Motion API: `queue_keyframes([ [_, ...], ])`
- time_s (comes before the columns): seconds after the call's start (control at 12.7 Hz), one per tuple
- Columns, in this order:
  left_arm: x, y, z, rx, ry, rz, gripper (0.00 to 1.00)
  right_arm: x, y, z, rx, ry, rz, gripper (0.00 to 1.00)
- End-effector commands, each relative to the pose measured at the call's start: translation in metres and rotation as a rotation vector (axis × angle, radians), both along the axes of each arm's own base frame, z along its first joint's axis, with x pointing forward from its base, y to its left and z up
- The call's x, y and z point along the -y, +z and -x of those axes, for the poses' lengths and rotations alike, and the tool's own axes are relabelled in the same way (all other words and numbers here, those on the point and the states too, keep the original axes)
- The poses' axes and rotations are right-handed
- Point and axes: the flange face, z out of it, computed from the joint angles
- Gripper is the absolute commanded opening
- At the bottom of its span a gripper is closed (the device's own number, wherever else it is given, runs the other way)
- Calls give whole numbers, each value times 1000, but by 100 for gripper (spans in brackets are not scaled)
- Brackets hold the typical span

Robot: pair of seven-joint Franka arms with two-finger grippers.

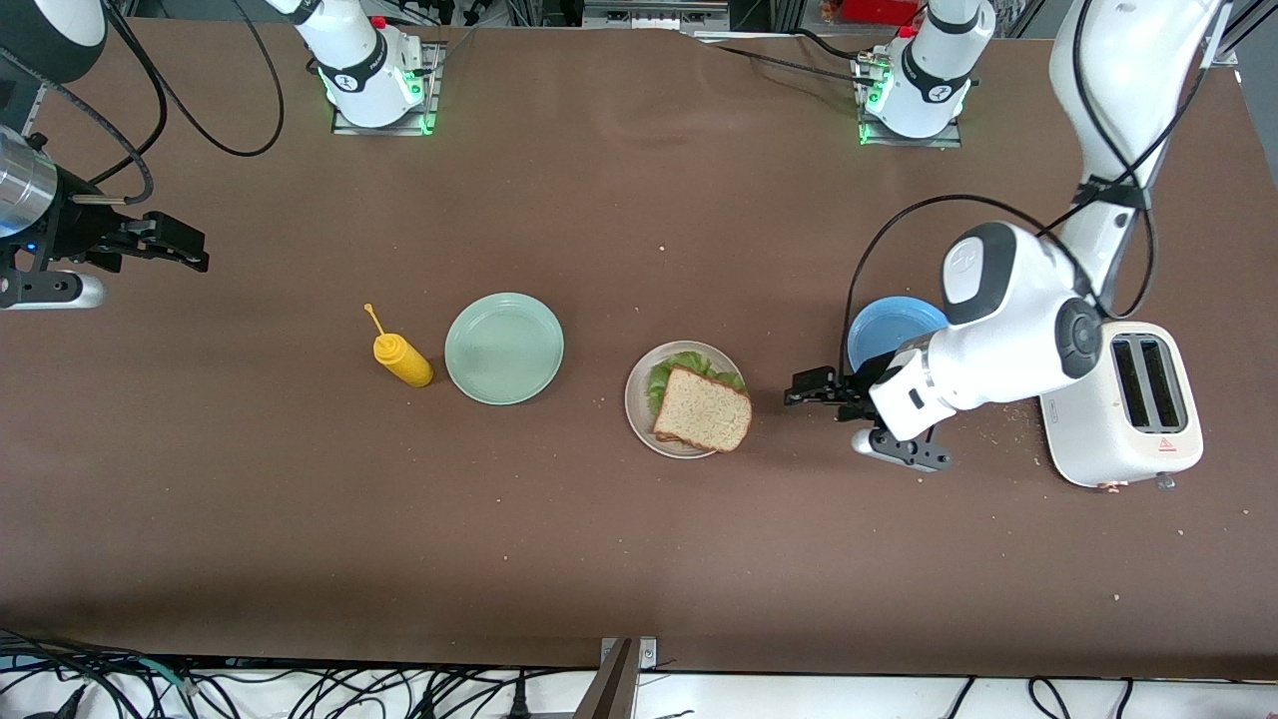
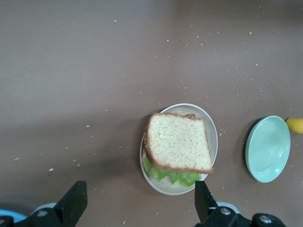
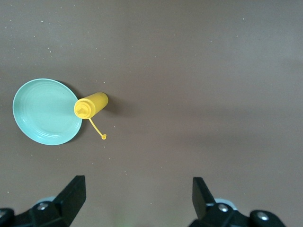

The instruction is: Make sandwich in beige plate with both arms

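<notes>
- beige plate (image 1: 639, 409) holds the sandwich (image 1: 703, 407); mint-green plate (image 1: 504, 348) and blue plate (image 1: 892, 328) bare
- left hand (image 1: 811, 387) released beside the beige plate; right hand (image 1: 172, 245) released at the surface's right-arm edge

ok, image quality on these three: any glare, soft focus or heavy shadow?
Front view: even light and sharp, with green LED glow at both arm bases and a faint sheen on the green plate. Left wrist view: slightly soft, and the sandwich on the beige plate casts a soft shadow on the table. Right wrist view: soft too, and the mustard bottle throws a short dark shadow.
</notes>
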Motion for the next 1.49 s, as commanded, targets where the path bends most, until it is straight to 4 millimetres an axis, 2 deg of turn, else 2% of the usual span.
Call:
queue_keyframes([
  [0.0,-14,45,8,-12,-66,-136,100,0,0,0,11,-15,5,100],
  [0.16,-27,82,9,-4,-112,-248,100,-1,0,0,11,-15,4,100],
  [0.24,-41,104,5,23,-113,-311,100,-1,0,0,11,-15,4,100],
  [0.39,-55,136,12,25,-140,-450,100,-1,-1,0,13,-15,4,100],
  [0.47,-62,158,17,46,-144,-516,100,-1,-1,0,13,-15,4,100],
  [0.55,-61,180,26,75,-131,-533,100,-1,-1,0,13,-15,4,100],
  [0.71,-69,204,35,105,-105,-542,100,-1,-1,0,13,-15,4,100],
  [0.79,-85,212,37,107,-69,-553,100,-1,-1,0,13,-15,4,100],
  [0.86,-90,213,46,84,-47,-514,100,-1,-1,0,13,-15,4,100],
  [0.94,-103,217,51,65,-8,-460,100,-1,-1,0,13,-15,4,100],
  [1.02,-109,220,57,61,9,-449,100,-1,0,0,14,-15,4,100],
  [1.26,-107,229,90,57,11,-475,100,-1,0,0,14,-15,4,100],
  [1.41,-125,228,96,45,45,-469,100,-1,0,0,14,-15,4,100],
])
